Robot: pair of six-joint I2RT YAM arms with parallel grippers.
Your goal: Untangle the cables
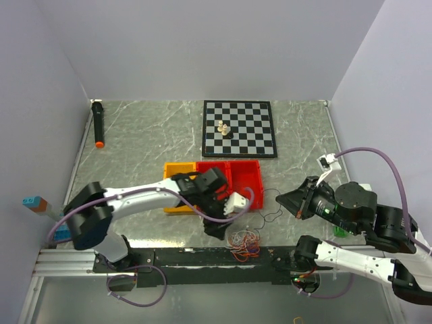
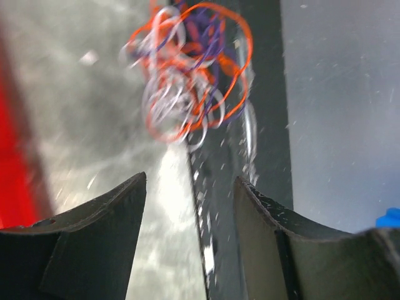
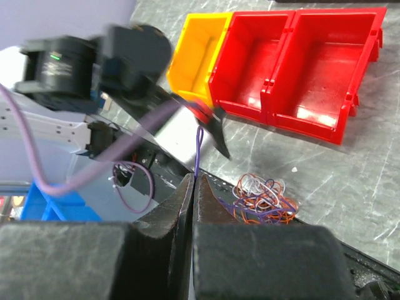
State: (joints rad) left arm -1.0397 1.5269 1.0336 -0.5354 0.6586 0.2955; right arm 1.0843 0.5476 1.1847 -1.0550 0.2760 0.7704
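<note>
Left gripper [image 2: 190,181] has its jaws a fair way apart with nothing in them, down by the near edge of the table [image 1: 135,148]. The cables [image 2: 187,81] are a messy orange, purple and white knot just ahead of it, next to the black rail [image 1: 189,256]. Right gripper [image 3: 194,180] is pinched tight on one purple cable [image 3: 199,147] sticking up out of its tips, off to the right of the bunch, and the red bins [image 3: 300,69] sit just behind the pile.

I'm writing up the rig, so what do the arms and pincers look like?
The left arm and right arm have white links, black joints and a lilac cable each. The left pincer and right pincer have black tapering fingers.
</note>
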